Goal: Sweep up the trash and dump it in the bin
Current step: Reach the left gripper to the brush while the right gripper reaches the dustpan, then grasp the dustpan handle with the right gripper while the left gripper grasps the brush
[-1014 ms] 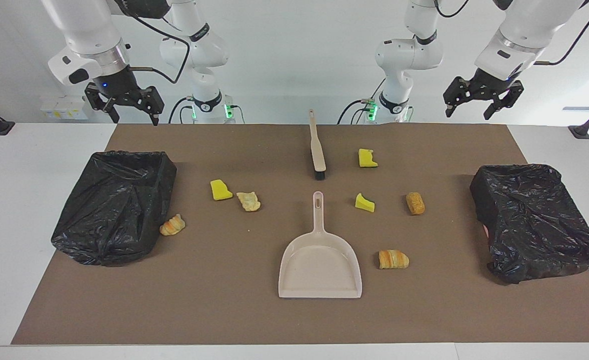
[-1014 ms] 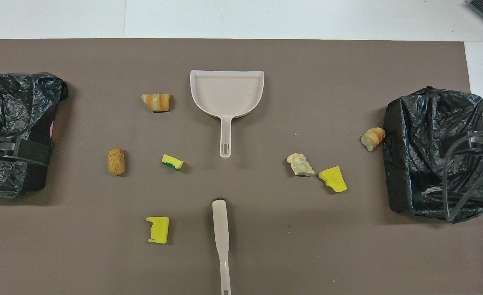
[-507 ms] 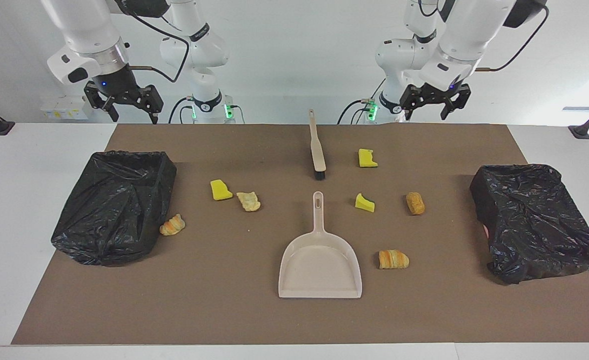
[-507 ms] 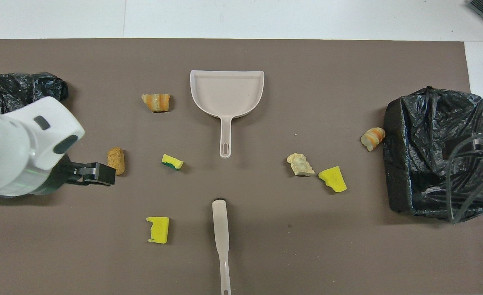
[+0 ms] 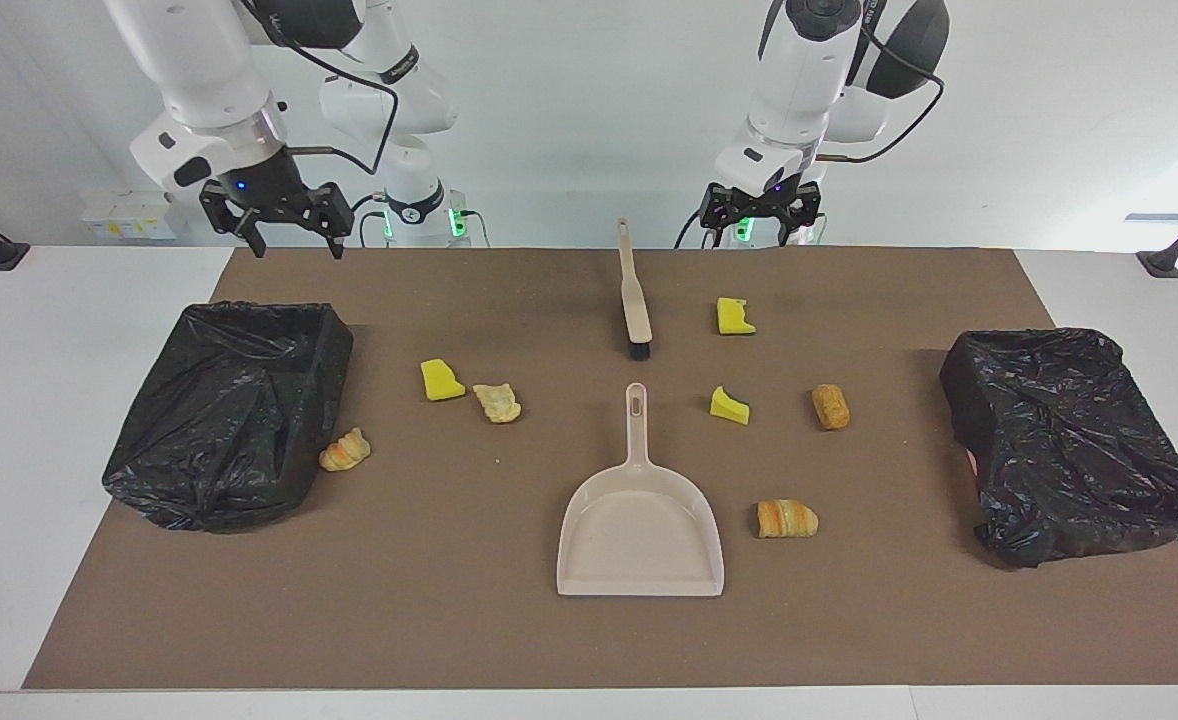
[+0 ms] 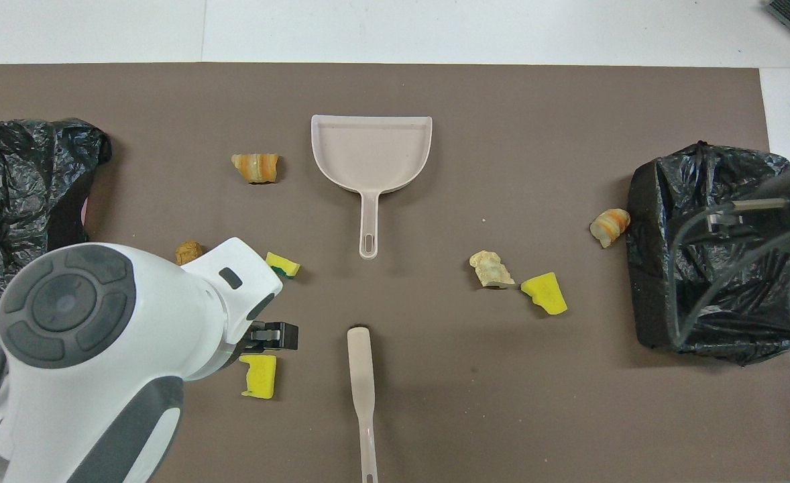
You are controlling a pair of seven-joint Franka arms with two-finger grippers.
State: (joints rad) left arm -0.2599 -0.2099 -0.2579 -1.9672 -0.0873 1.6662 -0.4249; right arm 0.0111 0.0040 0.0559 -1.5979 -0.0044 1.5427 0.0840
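Observation:
The trash lies scattered on the brown mat: yellow sponge chunks [image 5: 736,316] [image 5: 729,406] [image 5: 442,380] and bread pieces [image 5: 830,406] [image 5: 787,518] [image 5: 497,402] [image 5: 345,450]. A beige brush [image 5: 634,300] lies near the robots, with the beige dustpan [image 5: 641,520] farther out. My left gripper [image 5: 761,222] hangs open and empty in the air over the mat, well in from its robot-side edge; from overhead its tip [image 6: 281,335] shows by a sponge chunk [image 6: 259,376]. My right gripper [image 5: 292,228] hangs open and empty over the bin at the right arm's end.
Two bins lined with black bags stand at the mat's ends, one at the right arm's end and one [image 5: 1069,440] at the left arm's end. One bread piece rests against the bin at the right arm's end. White table [image 5: 49,330] surrounds the mat.
The left arm has swung from above the bin at its end toward the middle, near the brush. The right gripper has shifted slightly toward the middle. Nothing on the mat has moved.

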